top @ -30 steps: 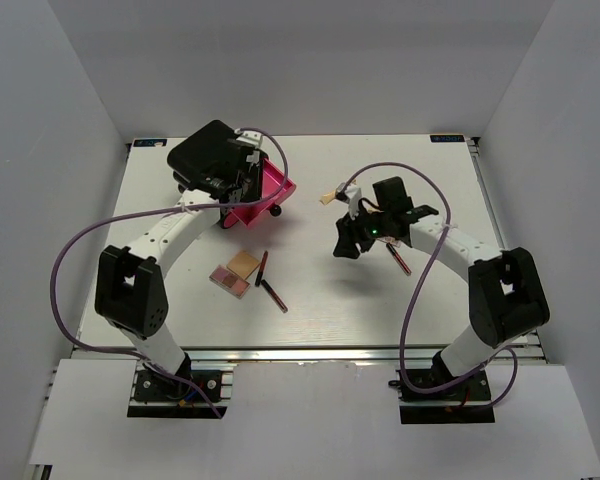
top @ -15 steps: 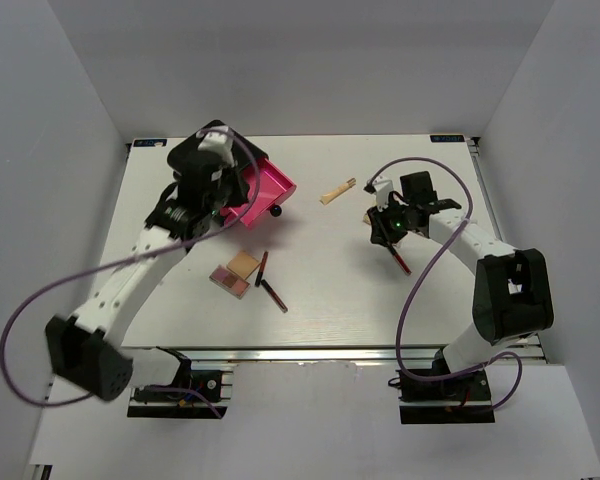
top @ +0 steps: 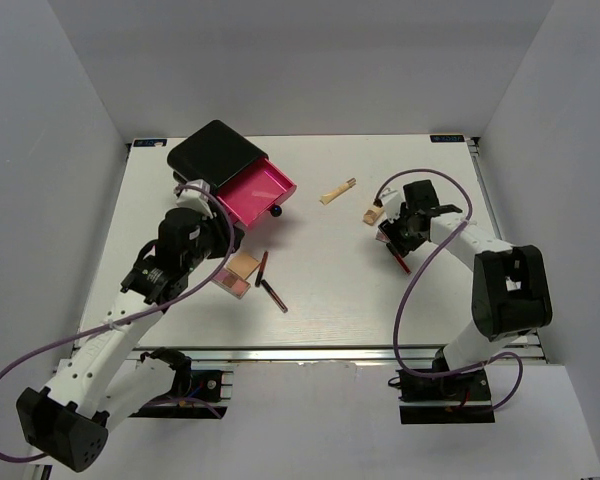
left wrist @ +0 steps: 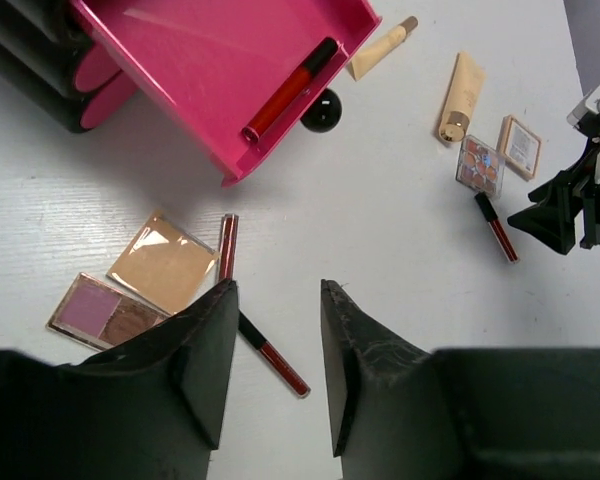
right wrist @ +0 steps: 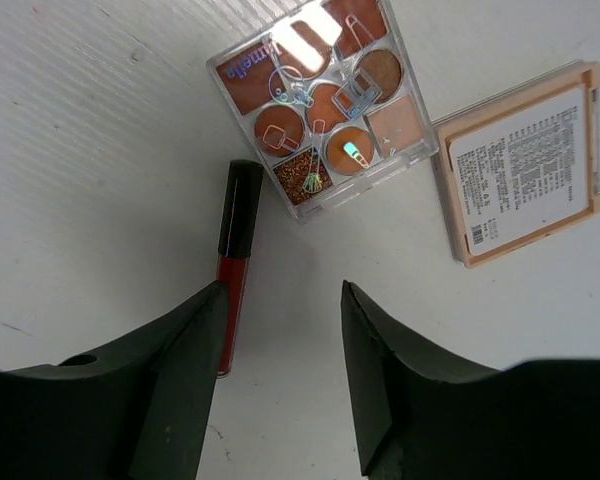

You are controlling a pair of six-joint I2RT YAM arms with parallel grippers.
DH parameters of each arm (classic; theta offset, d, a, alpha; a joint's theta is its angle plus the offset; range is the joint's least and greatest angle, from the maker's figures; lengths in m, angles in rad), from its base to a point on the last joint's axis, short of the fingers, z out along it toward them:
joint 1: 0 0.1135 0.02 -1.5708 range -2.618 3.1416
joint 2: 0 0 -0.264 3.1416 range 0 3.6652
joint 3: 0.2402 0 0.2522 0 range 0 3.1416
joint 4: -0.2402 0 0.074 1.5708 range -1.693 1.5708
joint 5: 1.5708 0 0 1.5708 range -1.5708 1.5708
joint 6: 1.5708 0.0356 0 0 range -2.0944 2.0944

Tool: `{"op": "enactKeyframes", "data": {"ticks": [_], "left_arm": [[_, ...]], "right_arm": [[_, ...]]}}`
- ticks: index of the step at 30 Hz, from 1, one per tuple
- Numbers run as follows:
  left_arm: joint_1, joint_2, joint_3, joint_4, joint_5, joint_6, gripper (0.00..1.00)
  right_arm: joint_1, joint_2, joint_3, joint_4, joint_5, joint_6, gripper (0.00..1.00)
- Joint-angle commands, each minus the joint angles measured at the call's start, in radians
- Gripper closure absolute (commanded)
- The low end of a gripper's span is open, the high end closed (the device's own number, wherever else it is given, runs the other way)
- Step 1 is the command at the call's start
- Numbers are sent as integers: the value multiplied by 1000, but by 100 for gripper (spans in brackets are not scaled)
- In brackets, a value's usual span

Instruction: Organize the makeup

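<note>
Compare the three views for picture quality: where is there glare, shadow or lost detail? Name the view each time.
Right wrist view: white glare on the clear lid of the round-pan palette; the right gripper has dark, almost featureless fingers. Left wrist view: sheen on the pink drawer and the tan compact. Top external view: even light, only soft shadows on the table.

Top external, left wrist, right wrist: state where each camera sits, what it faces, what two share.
Top external: above, behind robot, facing down; both arms show.
Left wrist: faces down on pink drawer, tan compact; left claw shows.
Right wrist: faces down on eyeshadow palette; right claw shows.
Shared: both wrists see that palette.
</note>
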Motion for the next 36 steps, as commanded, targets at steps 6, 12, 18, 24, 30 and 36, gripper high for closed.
{"op": "enactKeyframes", "data": {"ticks": [6,12,18,24,30,36], "left_arm": [[-4,-56,-79,13,9,-40,47],[-6,-75,-113,36,-5,-60,46],[-4,-81,-149,41,-2,-77,46],[-4,-66,-192,46,21,-75,45],[-6,-69,-229,56,18,-74,45],[-4,-81,-251,62,18,-82,45]], "right_arm": [[-11,64,-20,27,15,-5,49],[-9,87,-37,30,-36,14,52],[-11,115,-73,37,-54,17,68],[-11,102,-86,1,-155,-37,98],[-9,23,-17,-188,-489,-251,100],[112,-28,153,-185,-695,-374,100]]}}
